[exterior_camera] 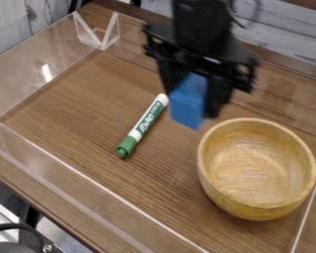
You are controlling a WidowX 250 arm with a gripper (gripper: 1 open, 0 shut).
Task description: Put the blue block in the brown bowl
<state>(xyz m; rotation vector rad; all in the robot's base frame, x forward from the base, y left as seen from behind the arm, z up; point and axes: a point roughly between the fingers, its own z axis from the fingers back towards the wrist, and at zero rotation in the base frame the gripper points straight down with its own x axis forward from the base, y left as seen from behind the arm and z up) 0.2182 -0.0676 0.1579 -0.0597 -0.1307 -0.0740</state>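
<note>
I have the blue block (pixel 189 103) pinched in my gripper (pixel 188 91), its two sides pressed in on it, and I hold it raised over the wooden desk (pixel 88 114). In the view, the block sits just beside the brown bowl (pixel 257 169), off the rim on the side toward the desk's far left, and it is outside the bowl. The bowl is the biggest thing here, round, upright and open at the top, made of light wood with a thick rim. It stands near the right edge of the desk, and I can see its pale inner wall and its floor; nothing lies in it. To the left of the bowl, well apart from it, a green-and-white marker (pixel 143 126) lies flat near the middle of the desk. It slants, with its green cap end toward the near edge and its white end toward the far edge, and the white end is near my block in the view. My dark arm (pixel 224 40) comes in from the far side and looks blurred. Clear plastic walls (pixel 68 188) run along the desk's left and near edges.
</note>
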